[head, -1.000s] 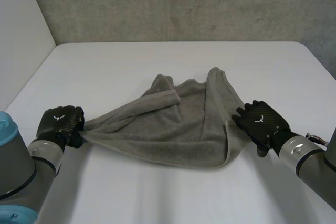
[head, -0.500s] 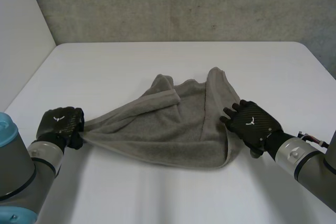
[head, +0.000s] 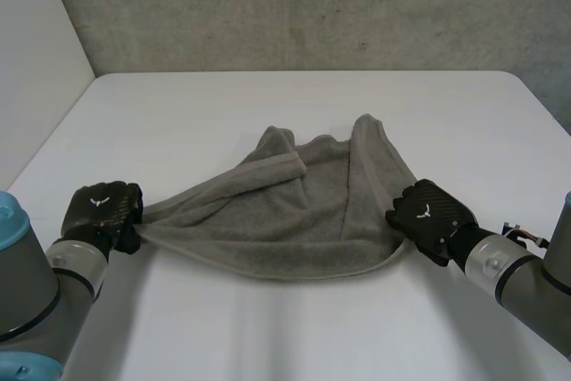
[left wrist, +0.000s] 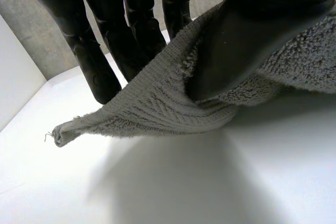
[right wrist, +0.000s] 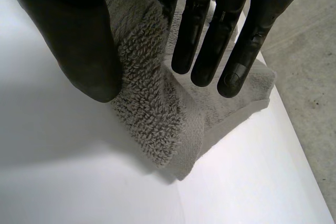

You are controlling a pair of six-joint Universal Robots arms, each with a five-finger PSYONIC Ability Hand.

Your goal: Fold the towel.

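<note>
One grey towel (head: 285, 220), rumpled at the middle of the white table (head: 268, 104), far part heaped in ridges, near hem drawn into a long shallow curve between two held ends. Pinched at the near-left corner by the left hand (head: 105, 211): woven border clamped between thumb (left wrist: 236, 45) and fingers (left wrist: 105, 51), with a short tip of corner sticking out past the pinch. Pinched at the near-right end by the right hand (head: 426, 218): a doubled-over flap of pile squeezed between thumb and nearly straight fingers, a corner lying just beyond the fingertips. Probably held this way, one hand at each end of the same hem, to take out slack and raise the near edge evenly before carrying it over to the far side. Folding proper seemingly not yet begun; far half likely in need of flattening first, judging by the bunching.
</note>
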